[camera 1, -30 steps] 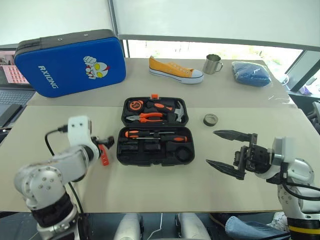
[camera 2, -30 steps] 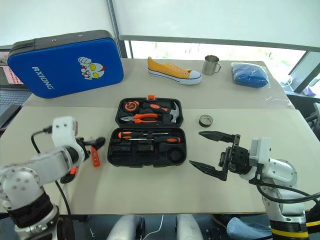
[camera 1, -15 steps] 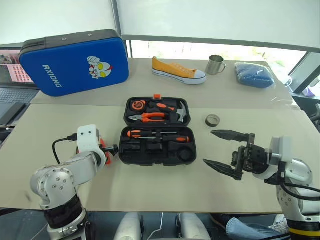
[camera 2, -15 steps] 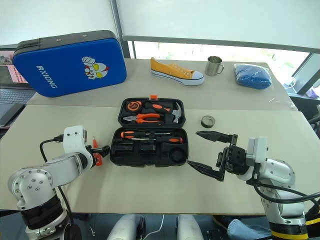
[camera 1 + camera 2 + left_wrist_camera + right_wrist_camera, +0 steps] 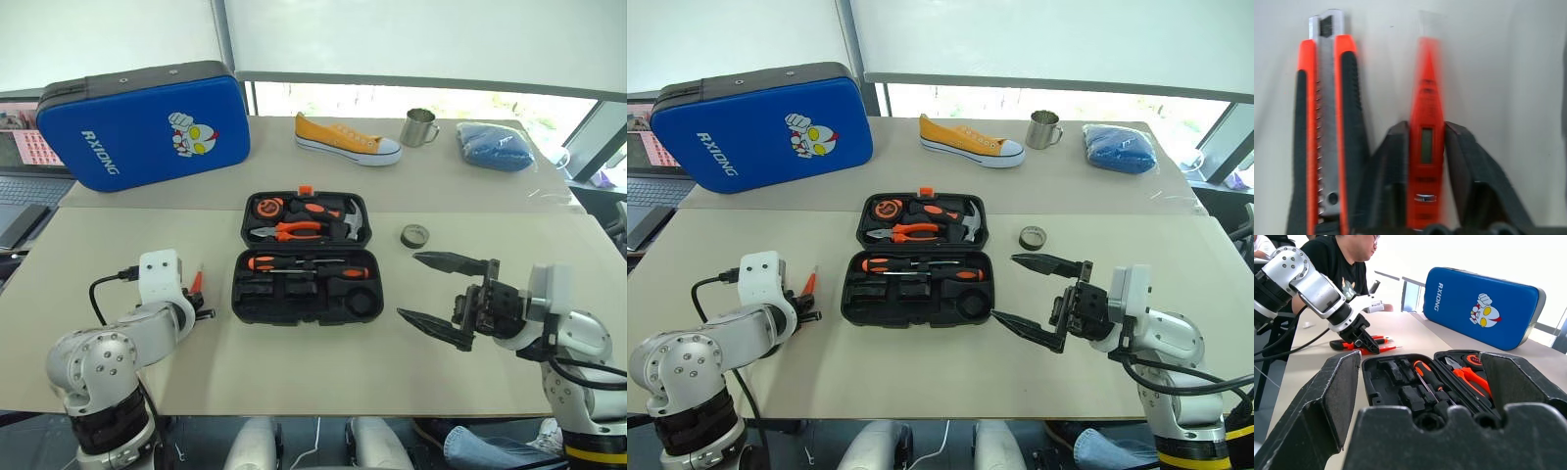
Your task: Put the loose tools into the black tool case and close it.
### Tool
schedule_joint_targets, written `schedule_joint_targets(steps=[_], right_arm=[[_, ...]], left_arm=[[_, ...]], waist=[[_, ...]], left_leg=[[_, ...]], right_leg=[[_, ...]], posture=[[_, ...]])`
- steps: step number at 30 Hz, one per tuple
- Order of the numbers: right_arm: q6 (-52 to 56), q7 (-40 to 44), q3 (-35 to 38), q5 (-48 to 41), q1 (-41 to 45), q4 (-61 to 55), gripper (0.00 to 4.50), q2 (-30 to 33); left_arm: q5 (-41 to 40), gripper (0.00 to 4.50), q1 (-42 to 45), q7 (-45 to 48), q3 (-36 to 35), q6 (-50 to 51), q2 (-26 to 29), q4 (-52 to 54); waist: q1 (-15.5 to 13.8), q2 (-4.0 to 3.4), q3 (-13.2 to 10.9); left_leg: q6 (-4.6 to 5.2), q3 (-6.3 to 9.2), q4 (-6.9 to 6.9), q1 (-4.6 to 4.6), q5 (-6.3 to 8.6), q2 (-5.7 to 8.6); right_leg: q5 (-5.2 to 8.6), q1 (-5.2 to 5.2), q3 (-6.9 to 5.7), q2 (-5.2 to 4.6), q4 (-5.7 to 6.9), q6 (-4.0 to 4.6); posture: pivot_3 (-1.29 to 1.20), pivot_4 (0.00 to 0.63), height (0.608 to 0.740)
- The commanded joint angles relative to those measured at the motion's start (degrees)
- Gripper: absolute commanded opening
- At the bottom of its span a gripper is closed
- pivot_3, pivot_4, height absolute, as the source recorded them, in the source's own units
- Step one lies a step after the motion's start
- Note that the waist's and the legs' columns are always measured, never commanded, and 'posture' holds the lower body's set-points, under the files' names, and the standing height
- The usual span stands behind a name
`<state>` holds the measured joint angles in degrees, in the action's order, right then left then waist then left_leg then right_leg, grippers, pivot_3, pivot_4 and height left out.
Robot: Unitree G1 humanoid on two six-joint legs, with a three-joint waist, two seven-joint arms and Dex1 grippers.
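Note:
The black tool case [image 5: 306, 317] lies open at mid-table, with two orange-and-black screwdrivers [image 5: 306, 264] in its near half. Left of it, my left gripper [image 5: 1422, 129] points down at the table. Its fingers [image 5: 1390, 171] press both sides of the slim orange tester screwdriver [image 5: 1425, 107], which lies flat. The orange-and-black utility knife [image 5: 1327, 122] lies right beside the tester, untouched. A small dark tape roll [image 5: 413, 235] sits on the table right of the case. My right gripper [image 5: 409, 286] hovers open near the case's right end, pointing at it, with nothing between its fingers.
Pliers [image 5: 289, 230], a hammer and a tape measure fill the case's far half. At the back stand a blue cartoon-printed case [image 5: 147, 122], a yellow shoe [image 5: 346, 139], a metal mug [image 5: 418, 126] and a blue bundle [image 5: 495, 145]. A person [image 5: 1347, 264] sits beyond the table's left end.
My left gripper has sunk to the table and closed from wide open onto the tester screwdriver. The right arm has kept still. The head views have shifted slightly.

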<state>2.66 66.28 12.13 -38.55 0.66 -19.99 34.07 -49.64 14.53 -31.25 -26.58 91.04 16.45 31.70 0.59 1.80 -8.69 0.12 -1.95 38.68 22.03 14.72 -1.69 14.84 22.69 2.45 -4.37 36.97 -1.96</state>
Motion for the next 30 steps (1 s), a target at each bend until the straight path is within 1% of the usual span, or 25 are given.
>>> schedule_joint_targets(steps=[1,2,6,8,9,11,12,15,17,19,23,26,30], right_arm=[[-1.37,1.10,1.24,-1.16,-0.70,-0.20,4.50,0.06],[-1.38,1.23,1.34,-1.20,-0.83,-0.18,4.50,0.16],[-1.44,1.89,2.56,-1.53,-1.58,0.21,4.50,0.63],[-1.16,1.61,3.55,-1.70,-1.88,-0.03,4.50,0.99],[-0.79,1.29,4.14,-1.89,-2.08,-0.37,4.50,1.23],[0.06,0.52,5.09,-2.13,-2.50,-1.06,4.50,1.68],[0.67,0.05,5.41,-2.22,-2.74,-1.30,4.50,2.07],[3.86,-1.56,5.56,-2.81,-3.61,-2.67,4.50,3.72],[5.74,-2.41,5.55,-3.39,-4.20,-3.69,4.50,4.58],[6.18,-2.79,5.41,-2.86,-4.40,-4.02,4.50,4.97],[4.98,-1.73,5.03,-0.49,-4.69,-3.12,4.50,6.08],[4.19,-0.97,4.70,0.62,-5.24,-2.53,4.50,6.46],[3.00,-0.73,4.34,1.90,-5.25,-1.93,4.50,5.86]], left_arm=[[0.99,0.44,-0.44,5.48,-1.37,-0.95,0.27,0.19],[1.22,0.44,-0.16,7.11,-1.51,-1.64,1.11,0.72],[0.66,0.44,-0.76,21.04,-2.15,-15.11,6.45,2.45],[1.96,0.44,-1.39,32.26,-1.51,-25.11,10.64,2.94],[3.57,0.44,-1.89,39.76,-0.09,-31.20,13.61,2.77],[6.01,0.44,-2.53,53.11,3.35,-40.57,18.86,1.25],[8.53,0.44,-3.00,60.01,6.36,-45.61,22.29,0.23],[17.10,0.44,-2.74,78.34,17.00,-58.87,32.27,-4.63],[25.03,0.44,0.44,88.10,25.50,-69.79,36.63,-10.27],[30.92,0.44,5.92,93.85,32.30,-76.19,37.37,-16.50],[39.19,0.44,17.20,98.42,40.30,-82.27,34.58,-29.01],[42.47,0.44,21.26,101.35,43.30,-85.38,33.09,-34.24],[44.01,0.44,23.96,104.01,45.22,-85.02,30.60,-36.99]], waist=[[0.04,0.00,0.00],[0.04,0.01,-0.01],[0.02,0.26,-0.15],[-0.02,0.29,-0.17],[-0.01,0.29,-0.17],[-0.06,0.28,-0.18],[-0.13,0.27,-0.18],[-0.28,0.23,-0.19],[-0.40,0.19,-0.21],[-0.58,0.20,-0.22],[-1.20,0.22,-0.23],[-0.98,0.22,-0.23],[-1.05,0.22,-0.23]], left_leg=[[0.00,0.01,-0.01,-0.04,0.00,0.00],[0.00,0.01,-0.01,-0.06,0.00,0.00],[0.00,0.03,0.00,0.03,0.00,-0.01],[-0.01,0.05,0.00,0.07,-0.01,-0.03],[-0.01,0.03,0.00,0.10,-0.01,-0.02],[-0.01,0.01,-0.01,0.23,-0.01,-0.02],[-0.01,-0.03,-0.01,0.25,-0.01,-0.02],[0.01,-0.16,-0.05,0.27,0.00,-0.03],[0.02,-0.37,-0.07,0.28,0.01,-0.03],[0.03,-0.59,-0.07,0.35,0.00,-0.07],[0.05,-0.68,0.04,0.52,0.00,-0.11],[0.17,-0.67,0.15,0.77,0.06,-0.13],[0.26,-0.64,0.22,0.94,0.12,-0.12]], right_leg=[[0.00,-0.06,-0.02,0.00,-0.02,0.00],[0.00,-0.08,-0.03,0.00,-0.04,0.00],[0.00,-0.03,-0.08,0.03,-0.06,0.01],[0.01,0.00,-0.11,0.03,-0.09,0.02],[0.01,0.03,-0.11,0.02,-0.10,0.02],[0.01,0.16,-0.11,0.02,-0.14,0.04],[0.01,0.19,-0.10,0.00,-0.14,0.04],[0.01,0.20,-0.08,0.00,-0.23,0.04],[0.02,0.26,-0.06,0.01,-0.25,0.05],[0.02,0.32,-0.06,0.07,-0.24,0.06],[0.02,0.40,-0.07,0.16,-0.25,0.03],[0.02,0.55,-0.07,0.19,-0.29,-0.05],[0.06,0.66,-0.08,0.18,-0.30,-0.13]], posture=[[0.00,0.150,0.740],[0.00,0.150,0.740],[0.00,0.150,0.740],[0.00,0.150,0.740],[0.00,0.150,0.740],[0.00,0.150,0.740],[0.00,0.150,0.740],[0.00,0.150,0.740],[0.00,0.150,0.740],[0.00,0.150,0.740],[0.00,0.150,0.740],[0.00,0.150,0.740],[0.00,0.150,0.740]])
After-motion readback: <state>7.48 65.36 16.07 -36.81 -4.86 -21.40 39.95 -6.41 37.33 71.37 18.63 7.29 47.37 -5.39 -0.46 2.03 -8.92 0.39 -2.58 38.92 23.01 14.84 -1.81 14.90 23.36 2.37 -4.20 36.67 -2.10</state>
